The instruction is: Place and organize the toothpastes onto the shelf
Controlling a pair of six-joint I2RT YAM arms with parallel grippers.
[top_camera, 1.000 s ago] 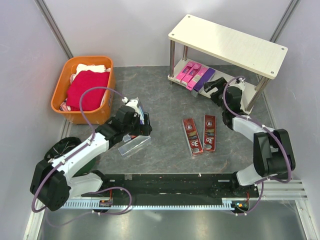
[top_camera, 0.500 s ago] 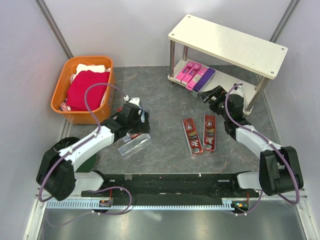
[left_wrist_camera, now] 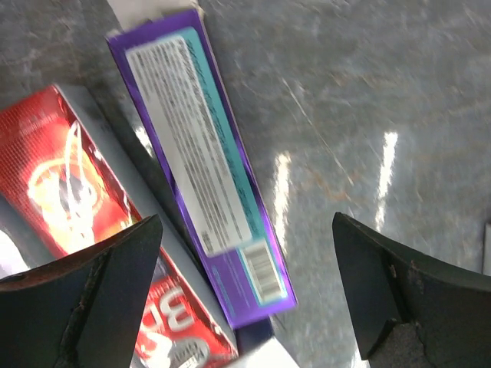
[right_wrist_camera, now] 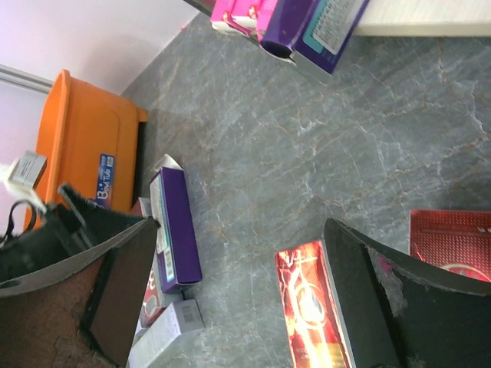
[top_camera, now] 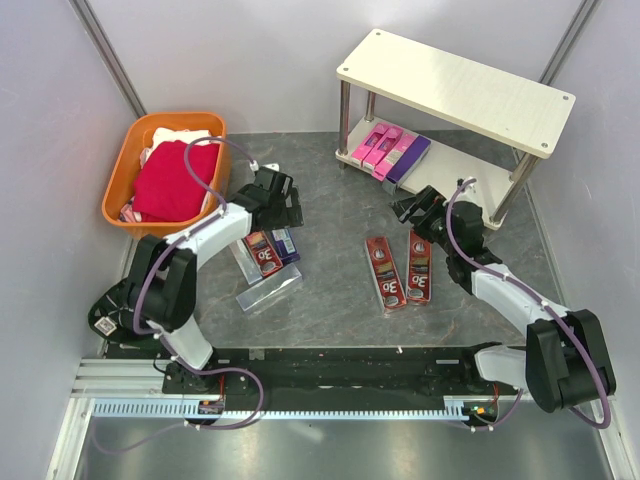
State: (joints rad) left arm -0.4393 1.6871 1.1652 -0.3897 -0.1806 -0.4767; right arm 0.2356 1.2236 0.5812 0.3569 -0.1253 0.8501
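Observation:
The shelf [top_camera: 470, 90] stands at the back right. Its lower board holds three pink toothpastes [top_camera: 375, 145] and a purple one [top_camera: 408, 157], also in the right wrist view [right_wrist_camera: 307, 23]. Two dark red toothpastes [top_camera: 385, 272] [top_camera: 419, 266] lie mid-floor. A dark red [top_camera: 262, 252], a purple [top_camera: 284, 245] and a silver-grey carton [top_camera: 268, 290] lie left of centre. My left gripper [top_camera: 280, 203] is open and empty just behind them; its view shows the purple carton [left_wrist_camera: 203, 153] and the red one [left_wrist_camera: 69, 207]. My right gripper [top_camera: 408, 208] is open and empty, between shelf and red cartons.
An orange basket [top_camera: 123, 195] with red and white folded cloths [top_camera: 170, 180] stands at the back left, close to my left gripper. Grey walls close in both sides. The shelf's metal legs [top_camera: 345, 125] stand on the floor at the back right.
My left gripper has moved off the left group of cartons and swung back toward the basket, uncovering the red and purple cartons. My right gripper has drawn back from the shelf toward the middle.

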